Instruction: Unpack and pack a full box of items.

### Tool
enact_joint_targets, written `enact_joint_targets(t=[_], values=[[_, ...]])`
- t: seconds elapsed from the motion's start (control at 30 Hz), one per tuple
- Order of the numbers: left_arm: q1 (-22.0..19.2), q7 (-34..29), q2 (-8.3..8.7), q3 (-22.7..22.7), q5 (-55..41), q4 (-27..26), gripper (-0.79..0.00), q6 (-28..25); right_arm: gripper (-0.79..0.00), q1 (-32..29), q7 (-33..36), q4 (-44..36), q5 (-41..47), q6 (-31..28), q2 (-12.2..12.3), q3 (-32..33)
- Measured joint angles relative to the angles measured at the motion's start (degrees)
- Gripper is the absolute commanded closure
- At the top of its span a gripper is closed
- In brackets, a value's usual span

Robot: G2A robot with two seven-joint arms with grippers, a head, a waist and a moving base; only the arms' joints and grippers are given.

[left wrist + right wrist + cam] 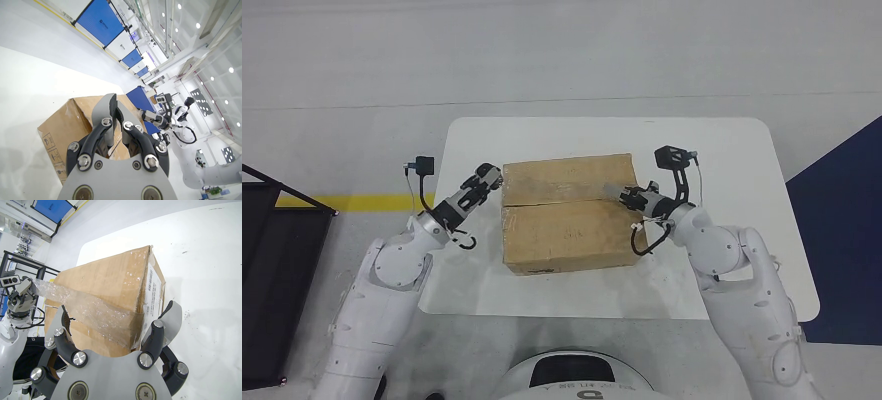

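Risk 1: the tape strip could have snapped mid-peel. It was thin and crumpled where it left the box, so a pull off the seam line would likely tear it and leave the rest stuck.
Risk 2: the box could have slid or tipped toward 9 o'clock under the pull. Nothing clamped it that I could see.
Risk 3: the tape could have slipped out of the pinch. The film was glossy and the bite at the fingertips was small.
Risk 4: slack tape could have re-stuck to the top flaps or to a finger.
Left gripper: at the box's 9 o'clock end, by the top edge, pinched tight on the tape's free end.
Right gripper: spread wide and holding nothing. It straddled the 3 o'clock end at the seam. I couldn't tell whether it touched the box.
Box location: centre of the white table, with the top seam running 9 to 3.
Box look: brown corrugated card, with both top flaps down and meeting at the seam. The edges were scuffed, and the card was frayed along the 3 o'clock top edge.
Markings: a white shipping label on the 3 o'clock end face, and handling symbols on one side face.
Tape look: clear, wide and wrinkled. It was lifted off toward 9 o'clock and apparently still bonded over the 3 o'clock end.
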Motion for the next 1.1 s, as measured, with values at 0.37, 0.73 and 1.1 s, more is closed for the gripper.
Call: enact_joint_targets(t=[0.37, 0.73, 1.1], values=[[2.7, 0.06, 0.52, -2.02, 0.25, 1.93, 0.0, -2.76, -0.785, 0.31, -1.43, 0.87, 0.34, 0.04, 0.07, -1.21], [5.35, 1.29, 0.77, -2.77, 0.81, 1.56, 0.0, -4.91, -0.785, 0.54, -1.77, 0.87, 0.07, 0.45, 0.16, -1.5], [5.73, 1.64, 0.96, -2.45, 3.83, 2.17, 0.0, -5.04, -0.785, 0.54, -1.76, 0.87, 0.08, 0.44, 0.16, -1.5]])
